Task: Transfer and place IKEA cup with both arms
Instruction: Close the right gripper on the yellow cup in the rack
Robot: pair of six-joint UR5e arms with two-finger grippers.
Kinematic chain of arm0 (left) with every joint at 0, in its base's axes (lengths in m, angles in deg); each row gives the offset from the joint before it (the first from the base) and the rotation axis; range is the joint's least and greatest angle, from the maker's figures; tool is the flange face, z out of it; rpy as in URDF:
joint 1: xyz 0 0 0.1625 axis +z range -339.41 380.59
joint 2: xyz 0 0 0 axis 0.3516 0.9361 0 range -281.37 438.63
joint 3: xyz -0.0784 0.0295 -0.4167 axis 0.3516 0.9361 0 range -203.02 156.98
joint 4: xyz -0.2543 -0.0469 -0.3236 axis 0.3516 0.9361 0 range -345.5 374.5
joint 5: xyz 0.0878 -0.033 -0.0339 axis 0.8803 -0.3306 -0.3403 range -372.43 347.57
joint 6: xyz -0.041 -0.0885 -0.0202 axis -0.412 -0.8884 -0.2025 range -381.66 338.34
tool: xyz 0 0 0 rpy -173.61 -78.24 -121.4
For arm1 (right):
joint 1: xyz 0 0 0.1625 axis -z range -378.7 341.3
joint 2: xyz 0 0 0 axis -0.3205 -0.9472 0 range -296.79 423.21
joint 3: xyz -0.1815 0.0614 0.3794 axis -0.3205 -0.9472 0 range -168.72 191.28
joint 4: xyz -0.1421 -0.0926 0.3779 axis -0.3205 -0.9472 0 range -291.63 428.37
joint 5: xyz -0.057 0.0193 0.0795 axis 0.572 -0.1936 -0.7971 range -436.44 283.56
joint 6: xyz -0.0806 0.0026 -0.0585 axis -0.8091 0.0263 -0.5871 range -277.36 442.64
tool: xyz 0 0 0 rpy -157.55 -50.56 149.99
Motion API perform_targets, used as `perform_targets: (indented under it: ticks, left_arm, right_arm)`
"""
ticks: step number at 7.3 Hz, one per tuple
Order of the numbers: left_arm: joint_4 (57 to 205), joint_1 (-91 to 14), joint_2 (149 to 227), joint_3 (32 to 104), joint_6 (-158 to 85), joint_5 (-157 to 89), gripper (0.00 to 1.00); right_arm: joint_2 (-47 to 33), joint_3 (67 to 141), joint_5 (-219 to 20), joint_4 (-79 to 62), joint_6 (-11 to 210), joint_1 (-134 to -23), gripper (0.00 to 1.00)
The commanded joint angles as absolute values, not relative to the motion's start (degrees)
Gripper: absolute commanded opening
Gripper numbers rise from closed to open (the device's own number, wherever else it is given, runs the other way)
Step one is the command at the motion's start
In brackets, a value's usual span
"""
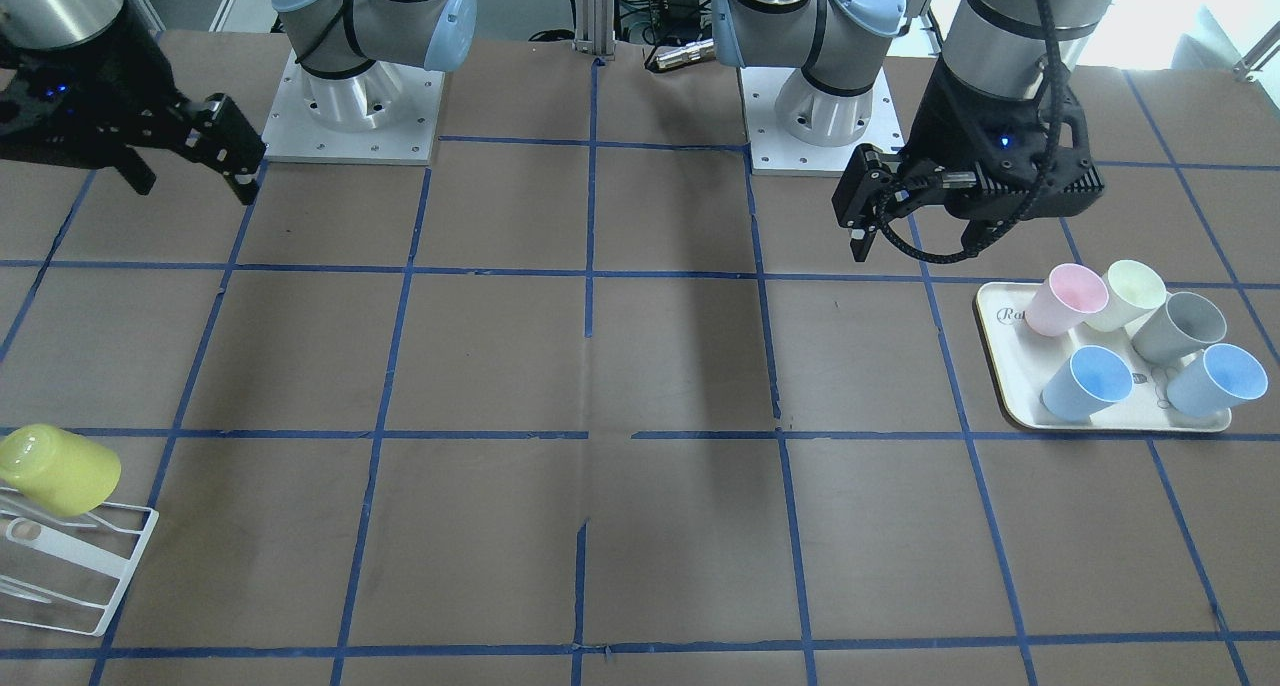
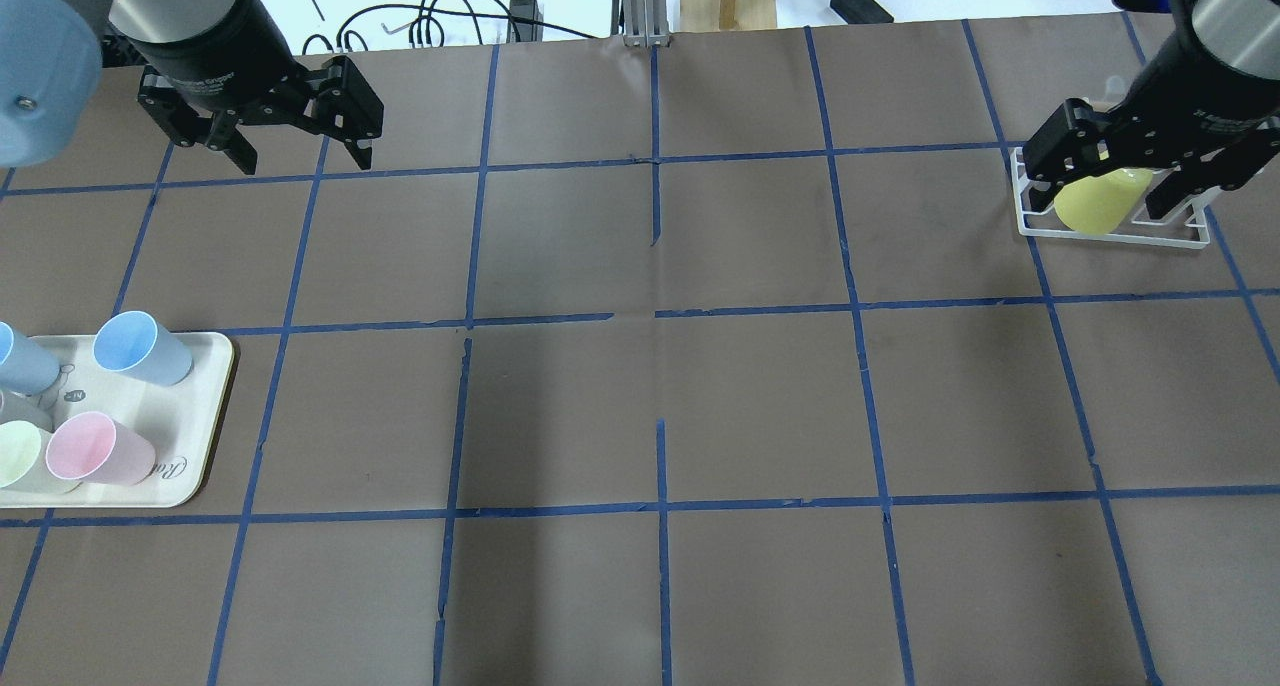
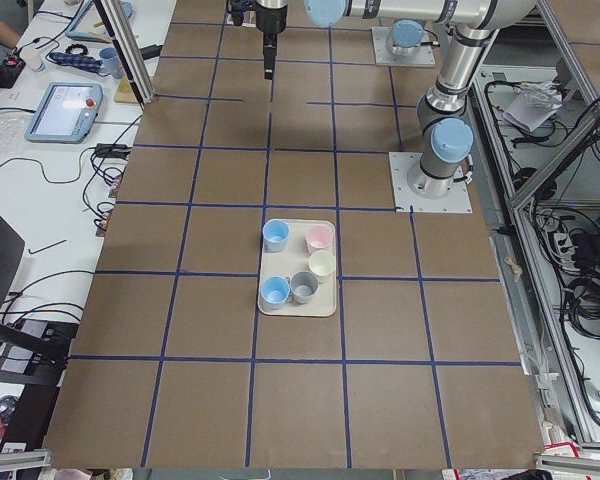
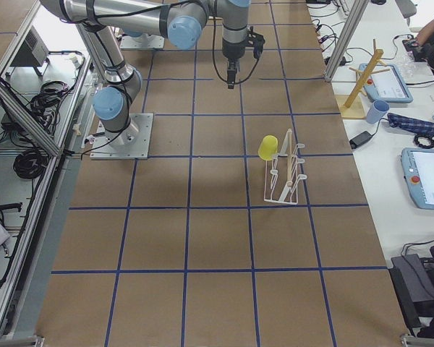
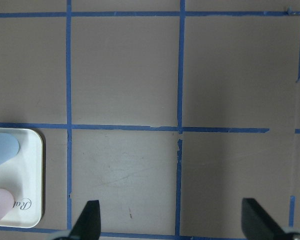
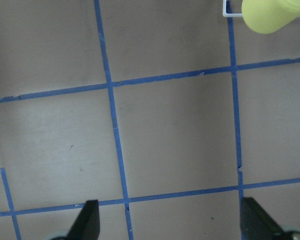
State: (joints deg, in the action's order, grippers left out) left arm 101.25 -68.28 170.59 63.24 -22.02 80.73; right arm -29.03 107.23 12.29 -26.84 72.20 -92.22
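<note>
You have one IKEA cup (image 1: pixel 60 471), lemon yellow, hung tilted on a white wire rack (image 4: pixel 286 177), its closed base showing to the front camera. Cup and rack stand toward the right end of the tabletop (image 1: pixel 660 366), nearer the operators' edge than the robot's edge.

The right gripper (image 1: pixel 197 186) is raised above the table on the robot's side of the cup and well apart from it. Its fingers are spread wide and hold nothing. In its wrist view the cup sits at the upper right corner, clear of both fingers. In the overhead view the gripper crosses in front of the cup and hides part of it.

The left gripper (image 2: pixel 303 158) is likewise raised, fingers spread wide, nothing between them. It hangs over bare table toward the left end, and its wrist view catches a corner of the tray at lower left.

Count: one yellow cup, one rack, two grippers, one cream tray (image 1: pixel 1005 361). The tray lies toward the left end, about midway between the robot's edge and the operators' edge. It carries five cups, upright and set close together:
- a light-blue cup (image 1: pixel 1088 381) and a second light-blue cup (image 1: pixel 1218 379) on the operators' side
- a pink cup (image 1: pixel 1068 301) and a pale cream-yellow cup (image 1: pixel 1128 294) on the robot's side
- a grey cup (image 1: pixel 1180 328) between the two rows
</note>
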Motion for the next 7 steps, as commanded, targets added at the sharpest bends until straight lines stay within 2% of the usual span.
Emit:
perform_targets:
  ticks: [1, 3, 7]
  left_arm:
    - [101.2, -68.3, 170.6, 63.3, -21.9, 80.7, 1.0]
    - [101.2, -68.2, 170.7, 63.5, -21.8, 80.6, 1.0]
    - [100.0, -68.1, 170.9, 63.5, -21.8, 80.6, 1.0]
  right_arm:
    - [-23.0, 106.6, 12.2, -34.3, 66.2, -87.3, 1.0]
    - [-18.4, 103.8, 12.2, -37.8, 63.7, -85.6, 1.0]
    - [-7.5, 103.1, 12.4, -48.0, 57.9, -82.1, 1.0]
